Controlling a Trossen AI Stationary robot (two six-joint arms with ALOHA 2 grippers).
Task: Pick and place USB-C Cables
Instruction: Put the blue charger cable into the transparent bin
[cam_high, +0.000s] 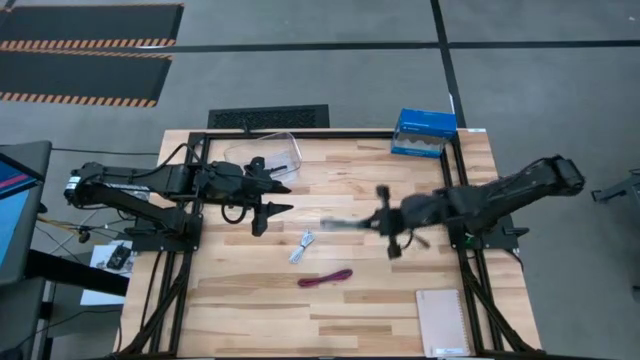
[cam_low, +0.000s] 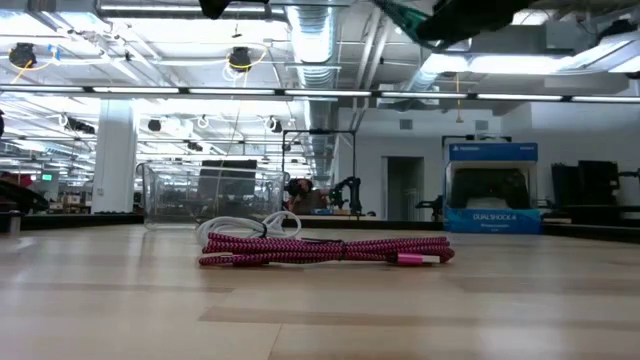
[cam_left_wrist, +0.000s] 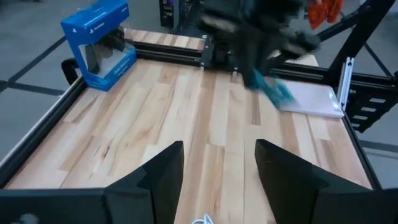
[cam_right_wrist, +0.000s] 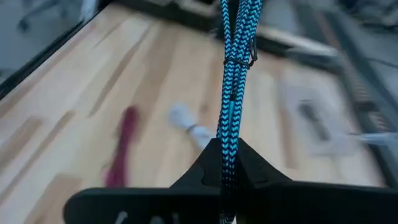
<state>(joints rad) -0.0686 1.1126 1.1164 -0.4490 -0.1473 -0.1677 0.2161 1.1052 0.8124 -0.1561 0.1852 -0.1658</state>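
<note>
Tabletop (cam_high: 240, 290): pale planked wood, smooth satin finish. Maroon cable (cam_low: 325, 250): woven braided sheath, matt. Blue-black cable (cam_right_wrist: 235, 74): braided herringbone weave. Bin (cam_high: 275, 152): clear glossy plastic.

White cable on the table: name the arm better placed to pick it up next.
Left. The left gripper hangs open near the white cable, holding nothing. The right gripper is shut on a blue-black braided cable, so it would probably need to set that down first.
</note>
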